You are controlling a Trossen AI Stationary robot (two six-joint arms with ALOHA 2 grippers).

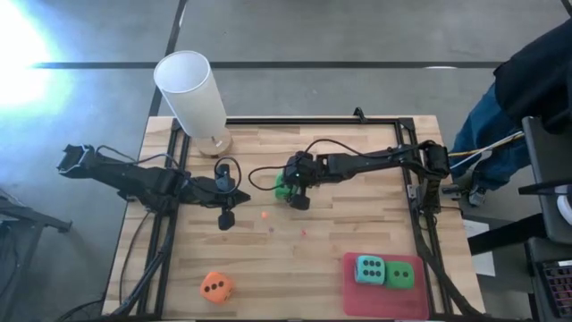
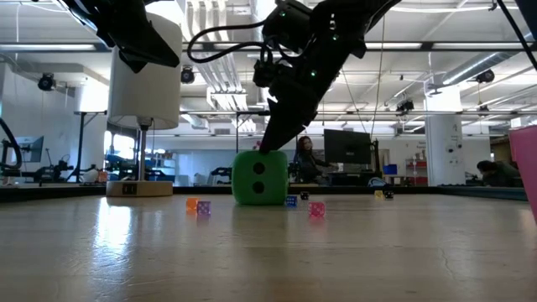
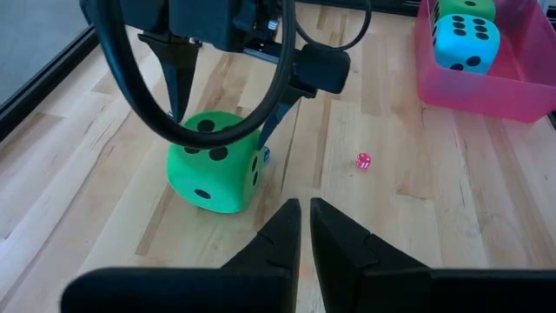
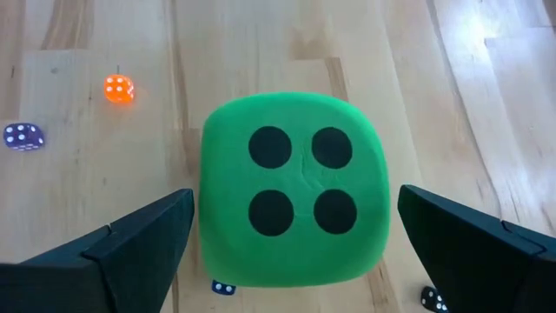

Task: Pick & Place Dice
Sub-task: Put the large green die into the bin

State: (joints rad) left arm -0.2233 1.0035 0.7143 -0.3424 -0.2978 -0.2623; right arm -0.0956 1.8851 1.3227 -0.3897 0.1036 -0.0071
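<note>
The pale wood-plank surface point(image 1: 295, 241) sits in a lab with monitors and ceiling strip lights. The right end effector point(image 4: 291, 235) straddles a green die point(image 4: 291, 209), fingers spread wide. The left end effector point(image 3: 304, 230) is closed, empty, nearby.

I had the right arm stretched from its base at the counter's right edge toward the middle, wrist bent down. Its gripper point(image 4: 291, 248) pointed at the counter, jaws spread wide, one finger point(image 4: 113, 248) on either side of a gap. My left arm was raised along the counter's left side, reaching inward. Its gripper point(image 3: 304, 228) was well above the surface, its two fingers nearly together with a thin slit between them.
</note>
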